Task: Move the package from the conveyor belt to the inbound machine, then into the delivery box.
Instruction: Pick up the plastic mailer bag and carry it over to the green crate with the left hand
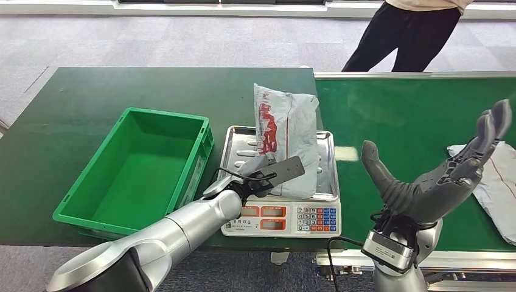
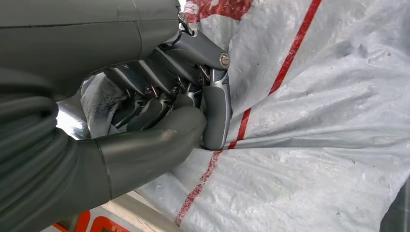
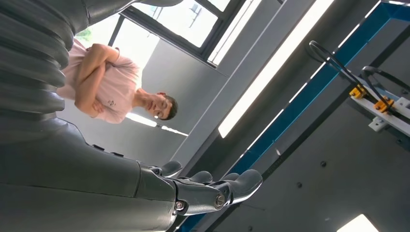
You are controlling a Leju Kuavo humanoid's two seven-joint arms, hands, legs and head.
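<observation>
Package (image 1: 288, 137) lies on our scale's tray (image 1: 234, 139), our left hand (image 1: 261, 173) pinching its plastic, our right hand (image 1: 444, 176) raised, fingers spread, holding nothing

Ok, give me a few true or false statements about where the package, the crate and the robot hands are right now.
1. The grey plastic mailer package with red print lies on the steel scale tray. True.
2. The left robot hand pinches the package. True.
3. The green plastic crate holds a package. False: it is empty.
4. The right robot hand grips a package. False: it is raised, open and empty.
</observation>
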